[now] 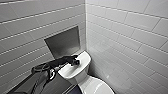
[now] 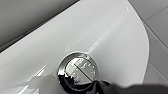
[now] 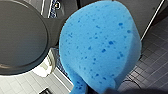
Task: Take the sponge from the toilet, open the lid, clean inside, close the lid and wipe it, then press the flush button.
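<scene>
The white toilet [image 1: 86, 82] stands in the tiled corner, with its lid [image 1: 98, 87] down over the bowl. My left arm reaches in from the left, and the left gripper [image 1: 76, 61] sits shut over the middle of the tank top [image 1: 83, 58]. In the left wrist view the round chrome flush button [image 2: 78, 71] lies just under a dark fingertip [image 2: 107, 88] at its rim. The blue sponge [image 3: 100, 47] looms large in the right wrist view, with the right gripper shut on its lower end.
A recessed grey niche [image 1: 63, 42] is set into the wall just behind the tank. White tiled walls [image 1: 125, 32] close in on both sides. Dark floor tiles [image 3: 152, 62] show beyond the sponge.
</scene>
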Robot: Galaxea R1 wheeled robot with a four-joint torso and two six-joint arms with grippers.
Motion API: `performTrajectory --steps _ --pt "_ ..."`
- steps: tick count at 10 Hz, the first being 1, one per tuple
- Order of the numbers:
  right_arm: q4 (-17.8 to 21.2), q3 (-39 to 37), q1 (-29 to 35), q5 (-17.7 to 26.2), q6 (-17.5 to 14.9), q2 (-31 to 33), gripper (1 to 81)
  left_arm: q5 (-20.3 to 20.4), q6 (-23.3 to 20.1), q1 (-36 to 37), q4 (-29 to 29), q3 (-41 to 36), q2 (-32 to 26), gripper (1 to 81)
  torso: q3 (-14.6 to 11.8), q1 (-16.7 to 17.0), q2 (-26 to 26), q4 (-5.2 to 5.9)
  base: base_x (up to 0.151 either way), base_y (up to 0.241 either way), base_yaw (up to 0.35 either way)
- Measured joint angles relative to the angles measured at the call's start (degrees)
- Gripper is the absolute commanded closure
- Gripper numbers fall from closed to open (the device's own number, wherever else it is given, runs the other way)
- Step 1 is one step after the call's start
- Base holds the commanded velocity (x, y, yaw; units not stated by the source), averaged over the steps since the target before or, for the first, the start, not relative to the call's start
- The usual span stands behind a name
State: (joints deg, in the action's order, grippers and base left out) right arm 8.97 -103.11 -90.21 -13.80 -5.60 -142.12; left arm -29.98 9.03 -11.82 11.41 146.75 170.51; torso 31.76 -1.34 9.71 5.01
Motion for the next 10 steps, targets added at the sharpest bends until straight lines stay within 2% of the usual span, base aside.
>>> performTrajectory --steps 5,8,10 --pt "0.00 -1.74 -1.08 -0.56 -0.33 -1.51 81.1 3.24 0.02 -0.38 -3.21 5.71 3.61 81.1 0.00 0.02 0.02 0.00 0.000 0.000 0.000" --pt "0.00 -2.21 -1.05 -0.80 -0.33 -1.35 81.1 0.46 0.04 0.87 -3.12 5.75 3.45 81.1 0.00 0.02 0.00 0.00 0.000 0.000 0.000" --pt "0.00 -2.21 -1.05 -0.80 -0.33 -1.35 81.1 0.18 0.09 1.91 -3.06 5.75 2.21 81.1 0.02 0.02 0.00 0.00 0.000 0.000 0.000"
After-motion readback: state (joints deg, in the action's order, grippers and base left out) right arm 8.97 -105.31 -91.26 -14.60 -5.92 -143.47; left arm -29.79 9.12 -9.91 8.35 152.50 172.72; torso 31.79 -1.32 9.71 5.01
